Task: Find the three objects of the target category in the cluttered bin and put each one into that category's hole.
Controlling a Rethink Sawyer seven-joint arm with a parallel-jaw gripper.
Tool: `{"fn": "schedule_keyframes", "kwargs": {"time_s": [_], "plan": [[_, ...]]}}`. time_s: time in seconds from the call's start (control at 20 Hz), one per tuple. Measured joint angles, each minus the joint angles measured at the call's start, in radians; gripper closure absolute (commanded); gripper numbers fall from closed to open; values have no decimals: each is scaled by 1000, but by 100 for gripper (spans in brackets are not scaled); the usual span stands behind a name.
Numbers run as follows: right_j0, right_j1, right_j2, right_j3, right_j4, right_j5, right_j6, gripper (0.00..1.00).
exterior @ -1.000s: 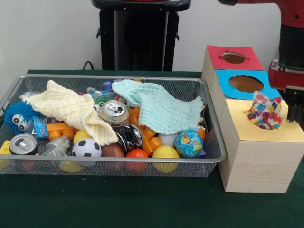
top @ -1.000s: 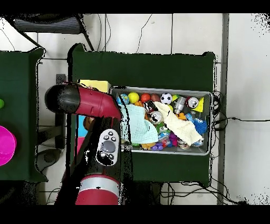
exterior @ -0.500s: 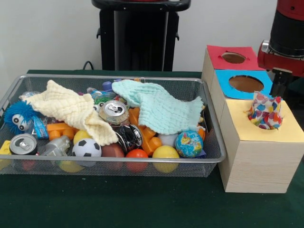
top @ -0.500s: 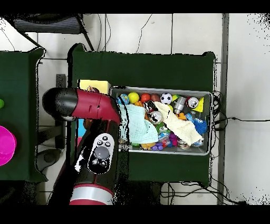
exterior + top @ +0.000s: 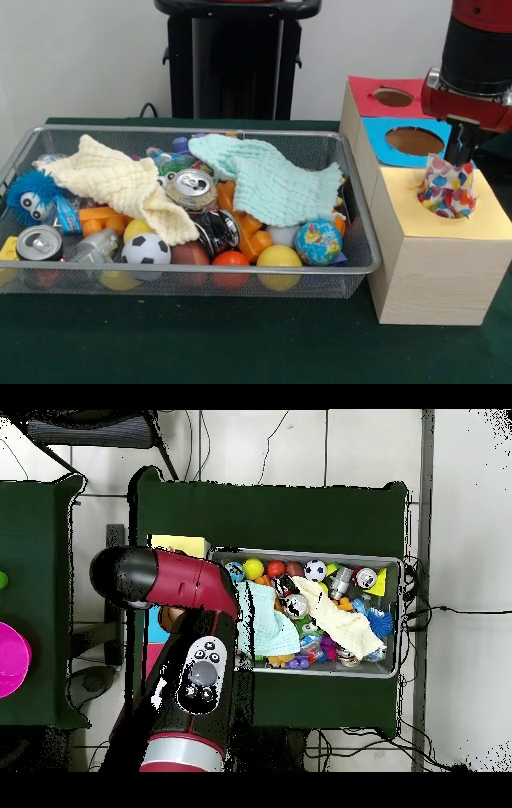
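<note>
The wire mesh bin (image 5: 188, 276) stands at the left, full of clutter, and also shows in the overhead view (image 5: 392, 669). One dotted cloth (image 5: 446, 189) stands bunched up out of the hole in the yellow top (image 5: 412, 222) of the wooden box and covers the opening. My gripper (image 5: 458, 154) hangs just behind that cloth, its tip at the cloth's upper edge. It does not hold the cloth. No other dotted cloth shows in the bin. In the overhead view my arm (image 5: 190, 599) hides the gripper and most of the boxes.
A cream waffle cloth (image 5: 120, 186) and a mint waffle cloth (image 5: 268, 182) lie over cans (image 5: 192, 189), balls (image 5: 146, 250) and a blue fuzzy toy (image 5: 28, 196). The blue-topped hole (image 5: 414, 141) and the red-topped hole (image 5: 394, 97) lie behind the yellow one. The pedestal (image 5: 236, 60) stands behind the bin.
My arm has moved from beside the yellow box's right side and swung left, so the gripper now hangs just behind the dotted cloth. The cloth and the bin's contents have not moved.
</note>
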Motion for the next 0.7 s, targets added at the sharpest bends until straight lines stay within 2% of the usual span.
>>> {"fn": "schedule_keyframes", "kwargs": {"time_s": [0.7], "plan": [[1, -99, -15, -2, 1, 0, 0, 100]]}}
